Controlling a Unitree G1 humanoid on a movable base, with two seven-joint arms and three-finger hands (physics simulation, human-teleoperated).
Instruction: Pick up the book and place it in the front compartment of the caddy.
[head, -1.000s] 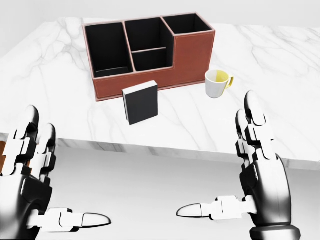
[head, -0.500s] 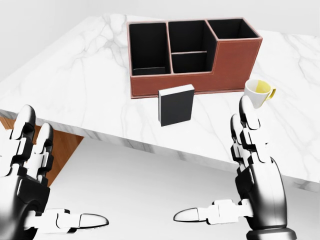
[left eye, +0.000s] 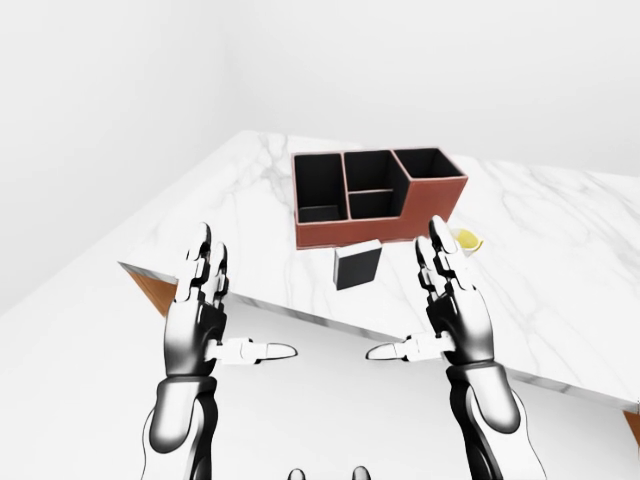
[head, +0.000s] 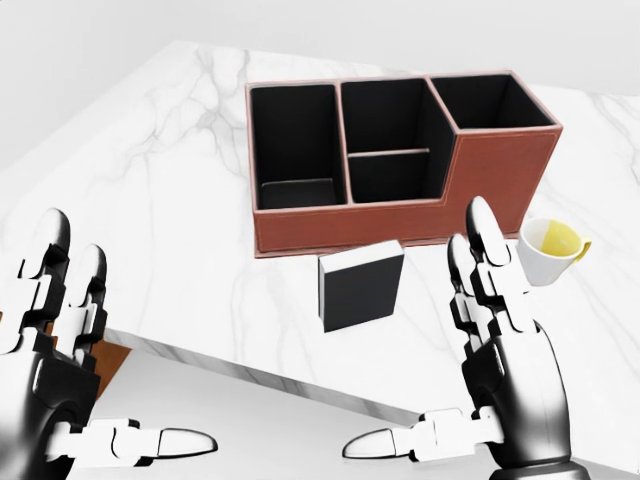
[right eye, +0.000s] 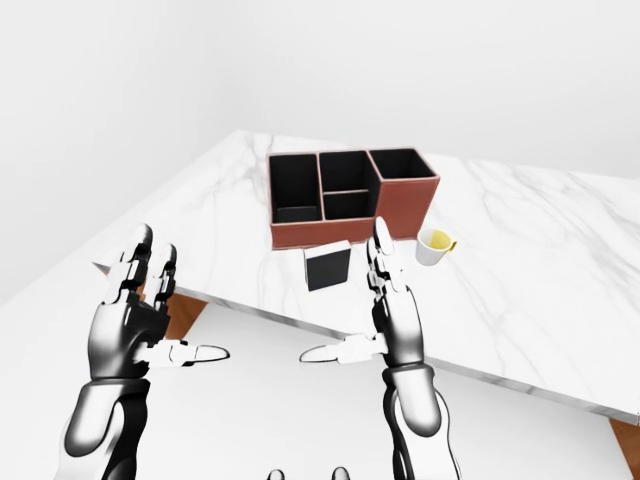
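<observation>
Book (head: 361, 286) stands upright on the white marble tabletop (head: 170, 200) in the head view, dark cover facing the camera, pale page edge along its left side. It sits just below the caddy (head: 400, 160), near its long lower wall but apart from it. Caddy is reddish-brown outside, black inside: a tall compartment at left, a middle section split by a low divider, a raised compartment at upper right. All look empty, though their floors are dark and hard to read. A white cup (head: 548, 250) with yellow inside stands right of the book, close to the caddy's right corner.

Right hand (head: 500, 360) is raised at lower right, fingers straight up and spread, thumb pointing left, holding nothing. Its fingertips overlap the tabletop between book and cup. Left hand (head: 60, 370) is at lower left, likewise spread wide with thumb pointing right, empty, off the tabletop's left edge.

Left-eye view: both forearms rise from the bottom, palms facing each other, well apart. Tabletop runs diagonally; a wooden corner (left eye: 155, 295) shows beneath its left end.

Right-eye view: same layout, with the cup clear of the right hand and the book just left of its fingertips.
</observation>
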